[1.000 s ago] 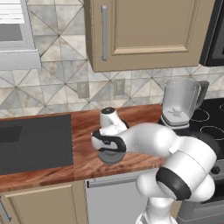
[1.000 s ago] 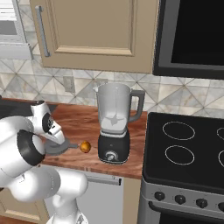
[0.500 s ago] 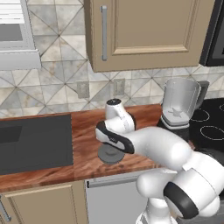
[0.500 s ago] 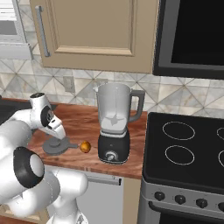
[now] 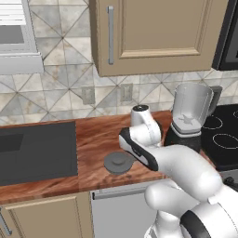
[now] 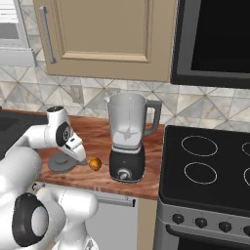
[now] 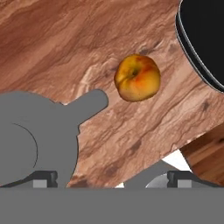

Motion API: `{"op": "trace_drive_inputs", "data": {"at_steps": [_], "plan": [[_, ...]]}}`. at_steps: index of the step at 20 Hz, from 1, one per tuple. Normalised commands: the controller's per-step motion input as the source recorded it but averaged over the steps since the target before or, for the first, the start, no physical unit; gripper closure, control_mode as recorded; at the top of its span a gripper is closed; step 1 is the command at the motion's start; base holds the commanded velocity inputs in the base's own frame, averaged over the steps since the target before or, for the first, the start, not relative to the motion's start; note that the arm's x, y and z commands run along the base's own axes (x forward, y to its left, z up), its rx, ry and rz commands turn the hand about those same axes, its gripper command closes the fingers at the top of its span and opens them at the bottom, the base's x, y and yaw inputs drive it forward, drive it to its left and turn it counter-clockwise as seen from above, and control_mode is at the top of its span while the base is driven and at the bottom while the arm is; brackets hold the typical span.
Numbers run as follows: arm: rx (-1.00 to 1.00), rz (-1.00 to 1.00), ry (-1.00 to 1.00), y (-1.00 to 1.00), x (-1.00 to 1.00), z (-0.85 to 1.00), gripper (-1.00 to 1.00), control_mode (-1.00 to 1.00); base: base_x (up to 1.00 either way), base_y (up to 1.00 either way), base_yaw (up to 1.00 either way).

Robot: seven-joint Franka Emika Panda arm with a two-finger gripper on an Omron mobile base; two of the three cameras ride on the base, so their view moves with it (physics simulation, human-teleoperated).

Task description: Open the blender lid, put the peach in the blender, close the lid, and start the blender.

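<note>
the blender lid (image 5: pixel 119 162) lay flat on the wooden table (image 5: pixel 93 139), near its front edge, off the jar and resting apart from the blender (image 6: pixel 127 141). in the hand view the lid (image 7: pixel 39 135) showed as a grey disc with a small tab pointing toward the peach (image 7: pixel 137 77), the two close but not touching. the peach (image 6: pixel 95 164) sat on the table between the lid (image 6: pixel 61 163) and the blender's black base, just beside the base, whose dark rounded edge (image 7: pixel 203 39) filled the upper right corner of the hand view.

the blender stood upright next to the stove (image 6: pixel 210 161), its clear jar open at the top and its front knob facing outward. in the left base view the blender (image 5: pixel 188 121) rose behind the white arm.

the arm bent down over the table with its hand hanging above the lid and peach. the pincer (image 7: pixel 111 179) held nothing: its two dark fingertips (image 7: pixel 43 178) stood wide apart at the bottom of the hand view, with bare table and part of the lid between them. a dark sink (image 5: pixel 32 153) lay in the table well to the left, and cupboards (image 5: pixel 153 32) hung above the tiled wall.
</note>
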Motion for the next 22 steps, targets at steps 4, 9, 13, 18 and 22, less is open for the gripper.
{"op": "trace_drive_inputs", "data": {"at_steps": [4,9,13,18,22], "plan": [[-0.02,-0.09,0.00,-0.58,-0.05,0.00,-1.00,-1.00,0.00,0.00,0.00],[-0.03,-0.10,0.00,-0.29,0.00,0.00,-1.00,-1.00,0.00,0.00,0.00],[-0.08,-0.04,0.00,0.00,0.06,0.00,-1.00,-1.00,0.00,0.00,0.00],[-0.08,-0.02,0.00,0.00,0.20,0.00,-1.00,-1.00,0.00,0.00,0.00],[-0.02,0.00,0.00,-0.08,0.17,0.00,-1.00,-1.00,0.00,0.00,0.00]]}}
